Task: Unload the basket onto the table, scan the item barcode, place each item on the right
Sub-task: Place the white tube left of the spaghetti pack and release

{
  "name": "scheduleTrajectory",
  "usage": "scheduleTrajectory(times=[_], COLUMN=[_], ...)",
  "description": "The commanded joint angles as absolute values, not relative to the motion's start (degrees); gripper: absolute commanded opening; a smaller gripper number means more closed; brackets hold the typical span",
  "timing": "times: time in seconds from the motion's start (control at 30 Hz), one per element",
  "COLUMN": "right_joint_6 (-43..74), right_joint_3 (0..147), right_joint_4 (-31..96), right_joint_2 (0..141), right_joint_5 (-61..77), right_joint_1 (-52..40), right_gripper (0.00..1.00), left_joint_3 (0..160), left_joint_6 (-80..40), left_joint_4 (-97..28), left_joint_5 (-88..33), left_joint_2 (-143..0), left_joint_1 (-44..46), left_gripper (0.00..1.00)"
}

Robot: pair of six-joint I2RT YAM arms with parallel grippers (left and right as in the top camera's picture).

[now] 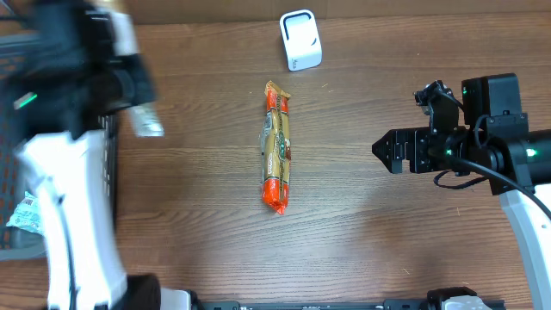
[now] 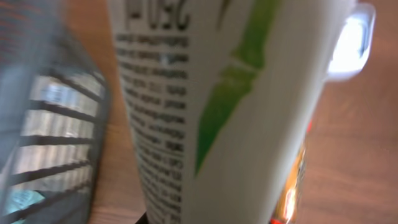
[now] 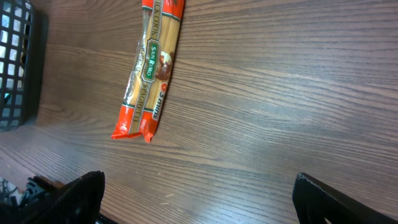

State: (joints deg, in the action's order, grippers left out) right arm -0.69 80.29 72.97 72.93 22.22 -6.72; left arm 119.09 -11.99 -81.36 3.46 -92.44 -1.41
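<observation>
Left end effector (image 1: 136,96) clamps a white tube (image 2: 249,93), its black print visible only from the wrist. Right end effector (image 1: 387,151) gapes wide beside the spaghetti packet (image 3: 149,68).

"SAN REMO" on spaghetti packet (image 3: 149,68); black print on white tube (image 2: 249,124) too blurred to read.

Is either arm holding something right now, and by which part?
The left arm grips a white pack with green leaf print; where its fingers pinch it is hidden. The right fingers are open, empty.
</observation>
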Motion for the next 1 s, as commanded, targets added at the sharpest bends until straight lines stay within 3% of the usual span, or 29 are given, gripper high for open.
scheduleTrajectory(times=[0.0, 0.27, 0.7, 0.97], right_joint_6=[-1.56, -1.56, -1.58, -1.61], right_joint_3=[81.71, 81.71, 81.71, 81.71], right_joint_4=[72.71, 72.79, 72.79, 72.77], right_joint_2=[72.79, 72.79, 72.79, 72.79], right_joint_5=[21.91, 21.89, 21.89, 21.87], right_joint_1=[-6.35, -6.35, -6.35, -6.35], right_gripper=[0.97, 0.97, 0.97, 0.98], left_joint_3=[112.68, 100.03, 97.54, 101.14], left_joint_6=[-17.82, -26.57, -31.81, -30.83], left_joint_4=[-79.75, -70.32, -64.10, -67.29], left_joint_5=[12.80, 16.73, 18.46, 16.47], left_joint_2=[-97.86, -109.73, -127.83, -126.69], left_joint_1=[7.70, 18.35, 23.51, 24.27], left_gripper=[0.04, 0.05, 0.05, 0.45])
